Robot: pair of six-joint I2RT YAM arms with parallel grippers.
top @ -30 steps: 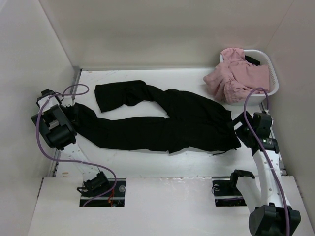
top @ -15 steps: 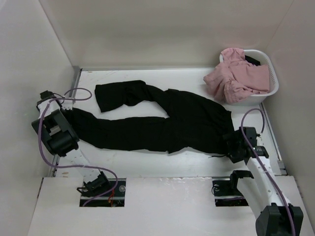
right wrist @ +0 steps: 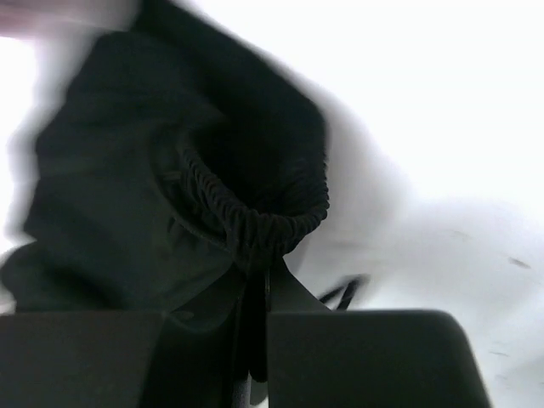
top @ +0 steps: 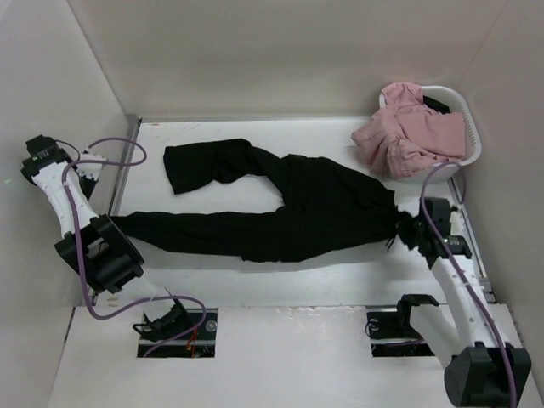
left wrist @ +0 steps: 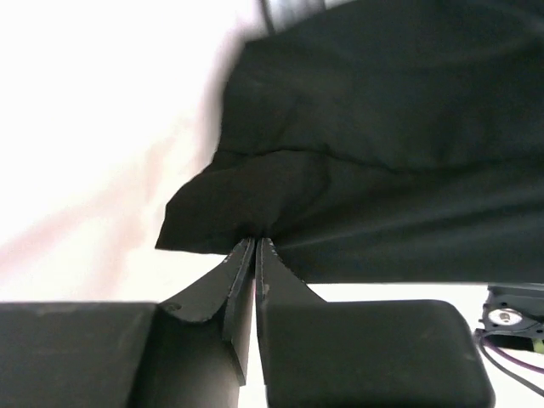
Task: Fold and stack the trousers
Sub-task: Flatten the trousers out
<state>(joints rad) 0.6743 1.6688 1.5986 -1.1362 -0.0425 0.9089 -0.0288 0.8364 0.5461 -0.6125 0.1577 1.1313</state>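
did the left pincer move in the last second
Yes. The left pincer, shut on the trousers, has moved up and toward the table's left edge.

Left arm [top: 64,191]: rises from its base at the near edge of the table [top: 255,285], with the elbow high beside the left edge and the forearm angled back down to the wrist. Left gripper [left wrist: 255,245]: jaws pressed together, pinching one cuff of the trousers [top: 323,212]. Right arm [top: 455,285]: extends from its base along the right edge, with the wrist low over the surface. Right gripper [right wrist: 257,270]: jaws closed, clamping the gathered elastic waistband of the same garment.
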